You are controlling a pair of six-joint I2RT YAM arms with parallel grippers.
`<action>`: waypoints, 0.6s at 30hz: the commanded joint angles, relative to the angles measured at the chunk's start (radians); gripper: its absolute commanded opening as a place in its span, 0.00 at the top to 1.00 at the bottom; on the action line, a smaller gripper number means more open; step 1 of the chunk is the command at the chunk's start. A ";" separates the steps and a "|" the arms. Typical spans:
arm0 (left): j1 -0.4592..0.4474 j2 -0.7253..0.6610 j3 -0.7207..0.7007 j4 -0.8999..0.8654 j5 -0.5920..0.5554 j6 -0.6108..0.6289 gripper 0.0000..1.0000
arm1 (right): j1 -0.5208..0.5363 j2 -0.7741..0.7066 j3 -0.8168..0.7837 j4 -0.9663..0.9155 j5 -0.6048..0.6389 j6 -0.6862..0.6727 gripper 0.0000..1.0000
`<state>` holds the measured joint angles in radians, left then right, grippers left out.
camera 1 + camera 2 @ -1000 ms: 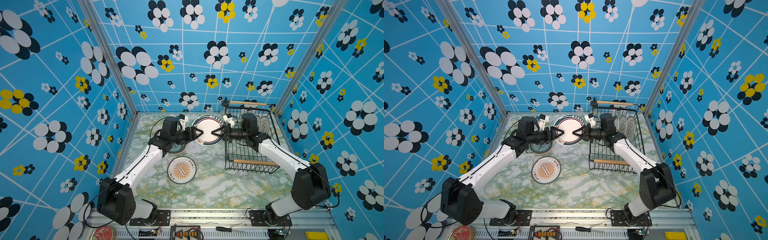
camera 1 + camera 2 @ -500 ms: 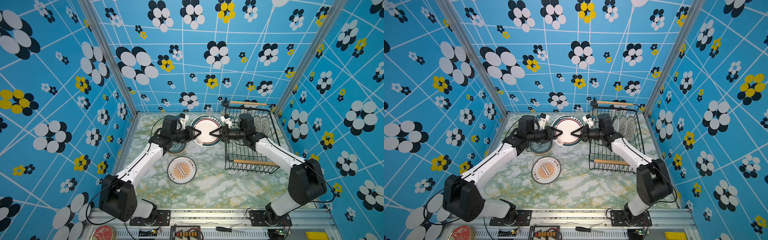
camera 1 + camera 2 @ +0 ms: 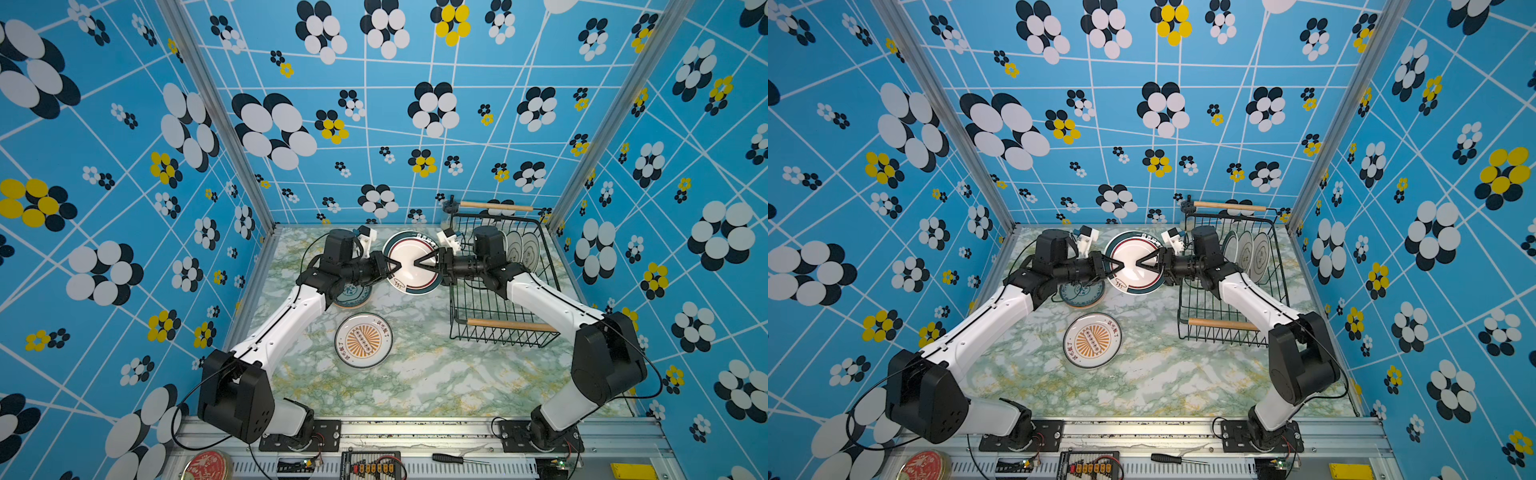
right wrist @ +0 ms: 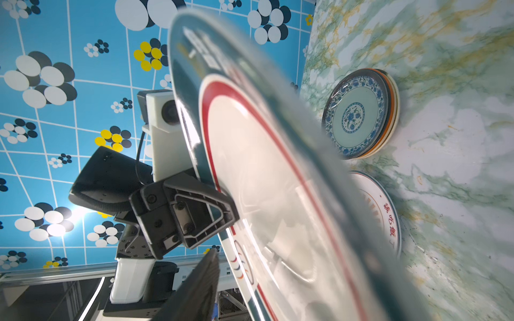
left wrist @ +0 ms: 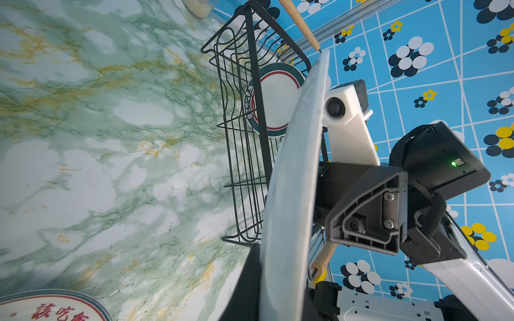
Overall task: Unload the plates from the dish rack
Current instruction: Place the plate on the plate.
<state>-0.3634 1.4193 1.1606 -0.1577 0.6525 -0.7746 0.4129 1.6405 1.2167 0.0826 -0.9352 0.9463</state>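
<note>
A white, teal-rimmed plate (image 3: 411, 266) (image 3: 1133, 266) hangs tilted above the table between both arms. My left gripper (image 3: 390, 268) (image 3: 1115, 268) is shut on its left rim; in the left wrist view the plate (image 5: 294, 194) runs edge-on between the jaws. My right gripper (image 3: 422, 262) (image 3: 1142, 262) is open around the right rim, and its dark finger (image 4: 200, 283) stands off the plate face (image 4: 264, 180). The dish rack (image 3: 478, 299) (image 3: 1204, 299) stands at the right with three plates (image 3: 515, 247) (image 3: 1246, 249) upright in it.
A stack of smaller plates (image 3: 353, 293) (image 4: 358, 114), blue-patterned on top, lies under my left forearm. An orange-emblem plate (image 3: 363, 340) (image 3: 1092, 340) lies mid-table. A glass jar (image 3: 449, 208) stands by the rack's far corner. Patterned walls close three sides.
My left gripper has closed on the plate's left rim. My right gripper, which was shut on the right rim, has opened. The plate has stayed in about the same place.
</note>
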 commanded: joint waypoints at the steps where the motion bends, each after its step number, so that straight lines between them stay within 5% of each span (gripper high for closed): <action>1: 0.021 -0.015 0.009 -0.050 -0.014 0.016 1.00 | 0.012 0.005 0.052 0.022 -0.011 -0.028 0.30; 6: 0.048 -0.055 0.011 -0.089 -0.011 0.008 1.00 | 0.010 0.006 0.082 -0.063 0.012 -0.084 0.21; 13: 0.095 -0.138 0.000 -0.191 -0.028 -0.019 1.00 | 0.010 -0.008 0.204 -0.442 0.197 -0.325 0.01; 18: 0.136 -0.207 -0.011 -0.342 -0.060 -0.022 1.00 | 0.011 -0.034 0.300 -0.686 0.383 -0.473 0.01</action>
<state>-0.2508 1.2682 1.1568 -0.3939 0.6117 -0.7940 0.4225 1.6447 1.4563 -0.3763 -0.7090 0.6197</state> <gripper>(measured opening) 0.124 0.992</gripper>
